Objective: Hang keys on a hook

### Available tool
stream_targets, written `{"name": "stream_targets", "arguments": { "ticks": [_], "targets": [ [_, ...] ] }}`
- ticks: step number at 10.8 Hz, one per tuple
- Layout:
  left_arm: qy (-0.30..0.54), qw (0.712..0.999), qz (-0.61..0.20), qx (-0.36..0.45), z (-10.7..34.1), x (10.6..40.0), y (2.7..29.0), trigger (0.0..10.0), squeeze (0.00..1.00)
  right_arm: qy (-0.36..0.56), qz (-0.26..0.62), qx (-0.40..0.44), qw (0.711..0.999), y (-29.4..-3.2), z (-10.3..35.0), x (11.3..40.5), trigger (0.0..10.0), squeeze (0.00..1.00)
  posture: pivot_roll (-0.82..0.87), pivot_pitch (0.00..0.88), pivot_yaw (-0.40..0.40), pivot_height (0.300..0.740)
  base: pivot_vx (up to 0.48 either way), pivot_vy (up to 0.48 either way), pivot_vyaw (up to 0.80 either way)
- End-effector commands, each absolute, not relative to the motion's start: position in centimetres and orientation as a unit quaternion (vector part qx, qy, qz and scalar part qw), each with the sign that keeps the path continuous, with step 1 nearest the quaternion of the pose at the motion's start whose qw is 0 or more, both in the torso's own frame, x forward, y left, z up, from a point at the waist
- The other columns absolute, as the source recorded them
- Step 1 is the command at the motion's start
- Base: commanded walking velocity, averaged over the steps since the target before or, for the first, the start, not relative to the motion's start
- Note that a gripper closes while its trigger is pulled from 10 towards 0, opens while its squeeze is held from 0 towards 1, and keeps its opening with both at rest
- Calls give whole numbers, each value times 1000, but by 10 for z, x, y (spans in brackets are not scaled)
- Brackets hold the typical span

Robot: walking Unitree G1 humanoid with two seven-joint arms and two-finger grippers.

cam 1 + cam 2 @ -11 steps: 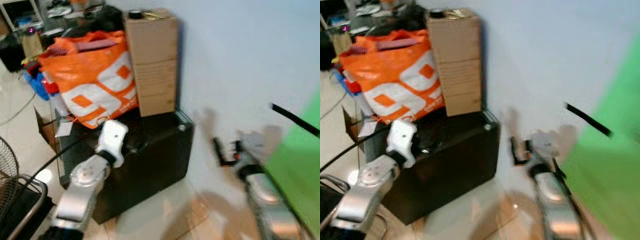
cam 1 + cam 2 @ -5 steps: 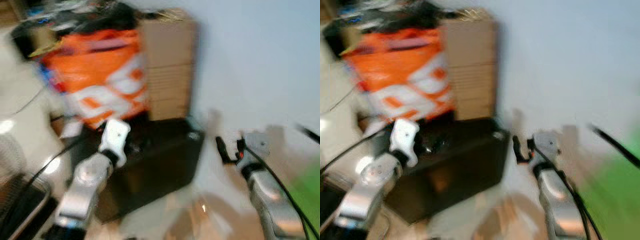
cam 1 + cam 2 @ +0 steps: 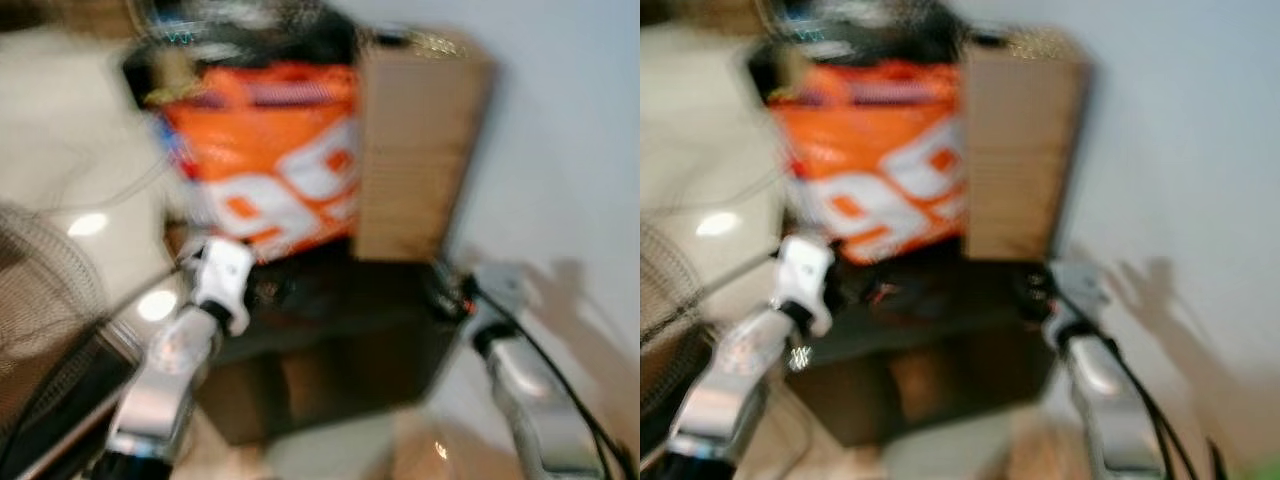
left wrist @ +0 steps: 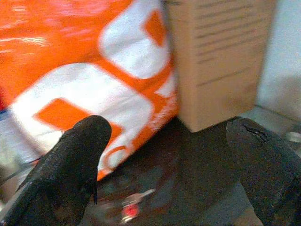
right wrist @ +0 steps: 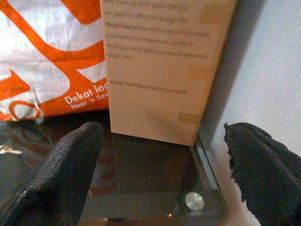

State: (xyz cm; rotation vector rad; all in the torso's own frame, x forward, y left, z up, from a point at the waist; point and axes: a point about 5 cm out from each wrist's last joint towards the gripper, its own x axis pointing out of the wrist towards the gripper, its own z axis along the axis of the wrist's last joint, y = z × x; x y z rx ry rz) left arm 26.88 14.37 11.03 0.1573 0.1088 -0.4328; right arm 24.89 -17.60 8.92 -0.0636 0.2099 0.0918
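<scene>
Evidently the task stands at its very start. The keys (image 4: 133,206) lie on the dark glass top of the desk (image 5: 155,174), just in front of the orange-and-white bag (image 4: 70,70) and to the robot's left of the tall cardboard box (image 5: 164,70); in the left wrist view they appear as a small silvery shape with a red tag, blurred, and a pale glint at the edge of the right wrist view may be the same item, though that cannot be confirmed. Nothing has been grasped.

The left gripper (image 4: 164,160) hovers above the desk near the bag, its fingers (image 4: 70,160) spread wide apart with the keys lying between and below them. The right gripper (image 5: 160,160) hovers over the desk corner nearest the box and the pale wall (image 3: 570,130), its fingers (image 5: 70,160) likewise wide apart and empty; a round metal fitting (image 5: 194,201) marks that corner.

Both head views are strongly motion-blurred, so fine detail is lost. No hook can be made out. By judgement, all steps remain: closing on the keys, lifting them from the desk, finding the hook, and hanging them. The left gripper appears the better placed for the pickup.
</scene>
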Motion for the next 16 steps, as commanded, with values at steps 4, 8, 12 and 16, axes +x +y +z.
{"name": "stream_targets", "arguments": {
  "ticks": [4,8,12,16],
  "targets": [
    [46,974,-202,89,115,271,151,10000,0,92,62,-35,993,-171,94,253,10000,1000,-26,0,25,740,371,0,800],
    [49,974,-202,90,113,270,150,10000,0,105,70,-57,990,-177,90,253,10000,1000,-31,0,20,740,278,0,600],
    [87,960,-241,112,103,268,153,10000,0,177,116,-80,974,-175,71,257,10000,780,-29,0,11,740,0,0,0],
    [184,905,-355,147,81,257,154,10000,0,274,197,-81,938,-147,30,269,10000,0,-29,0,3,740,0,0,0]
  ]
}}
